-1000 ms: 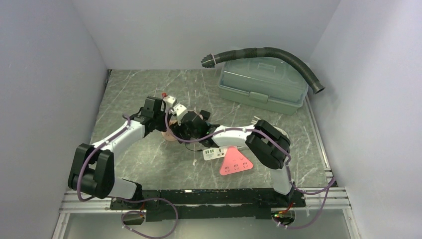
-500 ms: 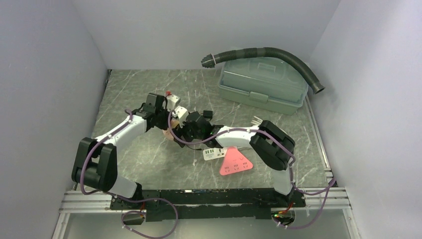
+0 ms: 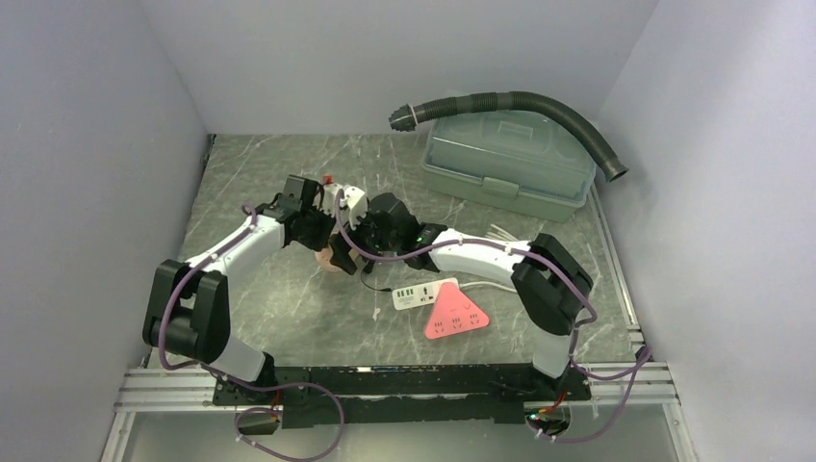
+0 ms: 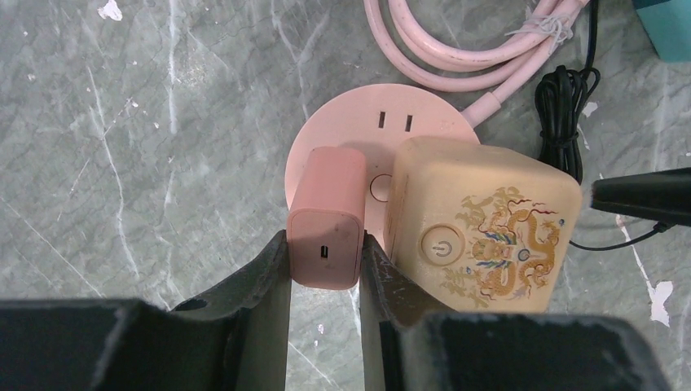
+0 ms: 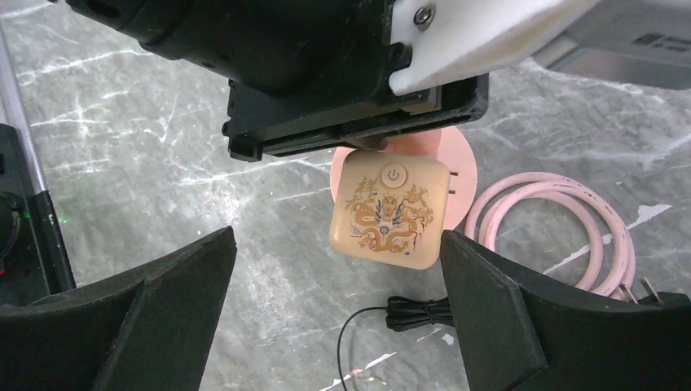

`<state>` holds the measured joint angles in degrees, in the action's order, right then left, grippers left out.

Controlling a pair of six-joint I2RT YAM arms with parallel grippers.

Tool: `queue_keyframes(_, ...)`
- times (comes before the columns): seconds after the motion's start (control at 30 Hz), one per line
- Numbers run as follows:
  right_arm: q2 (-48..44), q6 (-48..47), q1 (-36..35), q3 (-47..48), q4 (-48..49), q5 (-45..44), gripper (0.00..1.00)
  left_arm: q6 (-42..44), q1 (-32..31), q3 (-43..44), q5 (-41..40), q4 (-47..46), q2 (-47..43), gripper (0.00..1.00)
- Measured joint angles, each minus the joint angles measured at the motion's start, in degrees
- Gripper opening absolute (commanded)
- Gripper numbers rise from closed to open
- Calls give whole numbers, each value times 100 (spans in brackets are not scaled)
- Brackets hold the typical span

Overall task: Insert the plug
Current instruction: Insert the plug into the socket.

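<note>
Left wrist view: left end effector (image 4: 324, 246) clamps the pink plug (image 4: 327, 216), long axis standing off the round socket (image 4: 342, 122), port facing camera. Right end effector (image 5: 336, 248) spread wide, empty.

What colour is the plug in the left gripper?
Pink plug, same shade as the round socket beneath; left wrist view.

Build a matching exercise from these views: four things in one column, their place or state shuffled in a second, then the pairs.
1 pink charger
2 dragon-print adapter
3 pink cable
4 right end effector

A coiled on the table
B wide open
C clamped in the left end effector
D on the round pink socket hub

Pairs: 1-C, 2-D, 3-A, 4-B
</note>
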<state>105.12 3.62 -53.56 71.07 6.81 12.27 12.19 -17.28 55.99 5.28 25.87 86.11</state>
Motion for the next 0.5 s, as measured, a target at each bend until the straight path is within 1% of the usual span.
queue_keyframes(0.1, -92, 7, 96, 4, -33, 136, 96, 28, 0, 11, 9, 17, 4, 0)
queue_keyframes(0.2, -87, 46, 249, 76, -170, 179, 91, 50, 0, 46, 17, 57, 31, 0)
queue_keyframes(0.23, -70, 55, 315, 142, -271, 179, 88, 59, 4, 61, 26, 79, 39, 0)
queue_keyframes(0.3, -2, 76, 420, 302, -376, 177, 78, 66, 11, 92, 42, 111, 63, 0)
queue_keyframes(0.37, 90, 94, 498, 433, -396, 175, 70, 63, 20, 125, 52, 149, 85, 0)
queue_keyframes(0.5, 302, 146, 538, 568, -391, 184, 66, 66, 22, 175, 70, 195, 127, 0)
